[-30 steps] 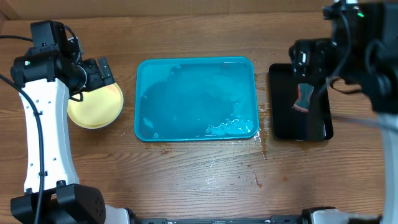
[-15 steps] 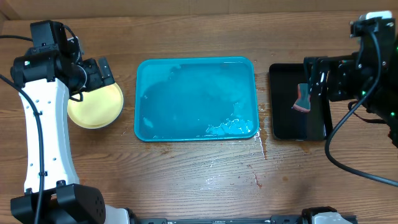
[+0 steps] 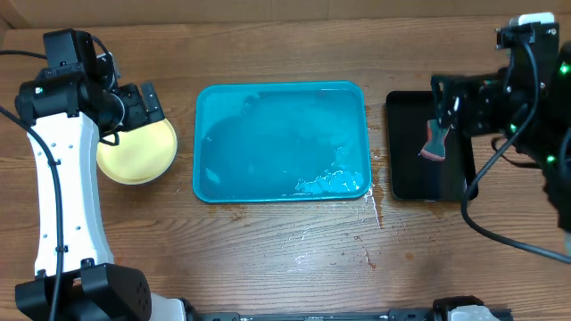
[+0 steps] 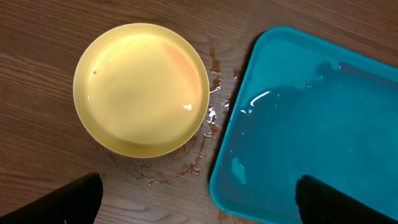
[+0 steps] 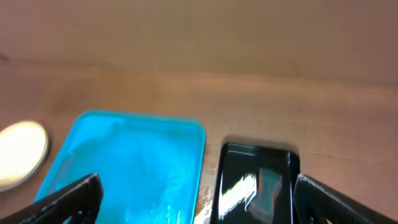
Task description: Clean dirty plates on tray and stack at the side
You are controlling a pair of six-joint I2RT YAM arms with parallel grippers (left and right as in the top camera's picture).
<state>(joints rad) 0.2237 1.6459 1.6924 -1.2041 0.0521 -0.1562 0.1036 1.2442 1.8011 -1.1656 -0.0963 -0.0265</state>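
Status: looked like the tail end of the job. The tray [image 3: 281, 183] carried no plates, only pooled water along its near edge. The plates [image 4: 142, 90] sat on the wood just left of the tray, apart from it. Only 1 pale yellow top plate was visible, so I couldn't count what was under it.

Left gripper [image 4: 199, 183] hovered over the gap between stack and tray, jaws wide apart, holding nothing. Right gripper [image 5: 198, 186] hung high on the black tray [image 3: 406, 183] side, also spread wide and empty. A small red-and-grey pad [image 3: 435, 138], probably the scrubber, lay on the black tray.

My read: cleaning and stacking done, arms on release/retreat. The next move needs only a clean lift away without clipping the stack.

1 caveat: the top plate showed a faint orange tint, and there was reddish spatter on the wood beside it. If that's residue, the right arm needs to regrasp the pad first.
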